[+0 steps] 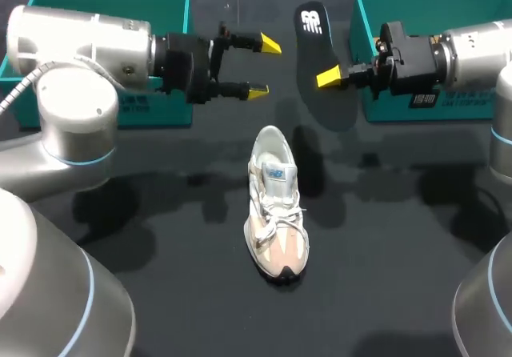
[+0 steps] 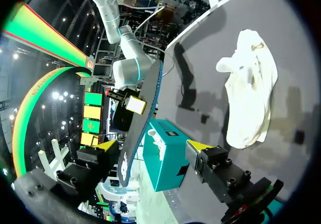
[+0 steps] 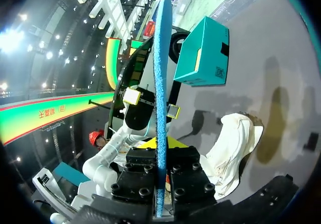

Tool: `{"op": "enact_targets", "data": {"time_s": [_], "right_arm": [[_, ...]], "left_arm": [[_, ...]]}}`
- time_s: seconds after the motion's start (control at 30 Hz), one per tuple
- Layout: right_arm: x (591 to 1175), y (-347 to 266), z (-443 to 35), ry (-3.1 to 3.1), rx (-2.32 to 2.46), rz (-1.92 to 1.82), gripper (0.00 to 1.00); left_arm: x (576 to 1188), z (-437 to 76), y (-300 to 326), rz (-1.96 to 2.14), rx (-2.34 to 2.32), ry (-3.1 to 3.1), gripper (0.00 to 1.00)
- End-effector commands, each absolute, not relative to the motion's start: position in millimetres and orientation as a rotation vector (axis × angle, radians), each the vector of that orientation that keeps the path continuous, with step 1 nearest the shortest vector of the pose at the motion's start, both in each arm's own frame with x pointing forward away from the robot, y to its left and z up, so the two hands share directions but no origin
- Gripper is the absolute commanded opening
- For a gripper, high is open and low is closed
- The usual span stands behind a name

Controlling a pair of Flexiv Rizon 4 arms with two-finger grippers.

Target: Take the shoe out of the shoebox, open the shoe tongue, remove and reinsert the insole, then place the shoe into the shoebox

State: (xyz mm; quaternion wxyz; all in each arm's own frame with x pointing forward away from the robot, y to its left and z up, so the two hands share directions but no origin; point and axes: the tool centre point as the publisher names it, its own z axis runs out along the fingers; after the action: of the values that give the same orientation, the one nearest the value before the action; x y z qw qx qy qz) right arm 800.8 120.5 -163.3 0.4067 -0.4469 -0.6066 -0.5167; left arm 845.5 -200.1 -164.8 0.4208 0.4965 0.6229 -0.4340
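**Left arm.** The left pincer (image 1: 264, 67) is held above the desk (image 1: 384, 237), in front of the left teal box (image 1: 160, 109). Its 2 yellow-tipped fingers are spread apart and hold nothing. In the left wrist view the left pincer (image 2: 150, 146) shows the same wide gap.

**Right arm.** The right pincer (image 1: 330, 77) is clamped on the insole (image 1: 314, 49), gripping it at 1 long edge. In the right wrist view the insole (image 3: 160, 83) runs edge-on between the 2 finger blocks of the right pincer (image 3: 160, 156), with both blocks pressed against it.

**Insole.** Black, with a white logo at the upper end. It is held in the air, tilted up on end, between the 2 teal boxes. It faces the open left pincer and is near it. In the head view the 2 are apart. From the left wrist, the insole (image 2: 143, 118) stands just ahead of the open fingers.

**Shoe.** The shoe (image 1: 274, 205) is white and beige with a blue tongue label. It rests upright on its sole at mid-desk, outside both boxes, below the 2 pincers. Its toe points toward the near edge. No pincer touches it.

**Boxes.** The right teal box (image 1: 384, 105) sits at the far right of the desk, behind the right pincer. The left teal box is at the far left. Both are open-topped. It cannot be determined which is the base and which the lid.
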Motion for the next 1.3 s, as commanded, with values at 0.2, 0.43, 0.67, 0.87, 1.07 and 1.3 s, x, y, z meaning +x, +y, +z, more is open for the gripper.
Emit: {"op": "enact_targets", "data": {"time_s": [0.2, 0.43, 0.67, 0.87, 1.07, 1.3], "right_arm": [[808.4, 117.9, -169.8, -1.524, -1.105, -1.297, 0.0], [812.5, 112.2, -169.4, -1.509, -1.102, -1.347, 0.0], [821.4, 100.5, -178.9, -1.51, -1.12, -1.452, 0.0], [830.6, 106.5, -187.7, -1.554, -1.105, -1.496, 0.0], [830.6, 106.5, -187.7, -1.554, -1.105, -1.496, 0.0], [830.6, 106.5, -187.7, -1.554, -1.105, -1.496, 0.0]], "left_arm": [[840.9, -152.9, -181.0, -1.019, 1.348, 1.672, 1.0], [835.5, -159.1, -192.8, -0.943, 1.296, 1.896, 1.0], [821.0, -176.7, -172.5, -1.01, 1.093, 2.32, 1.0], [799.9, -189.0, -153.1, -0.955, 0.812, 2.708, 1.0], [799.9, -189.0, -153.1, -0.955, 0.812, 2.708, 1.0], [799.9, -189.0, -153.1, -0.955, 0.812, 2.708, 1.0]]}}
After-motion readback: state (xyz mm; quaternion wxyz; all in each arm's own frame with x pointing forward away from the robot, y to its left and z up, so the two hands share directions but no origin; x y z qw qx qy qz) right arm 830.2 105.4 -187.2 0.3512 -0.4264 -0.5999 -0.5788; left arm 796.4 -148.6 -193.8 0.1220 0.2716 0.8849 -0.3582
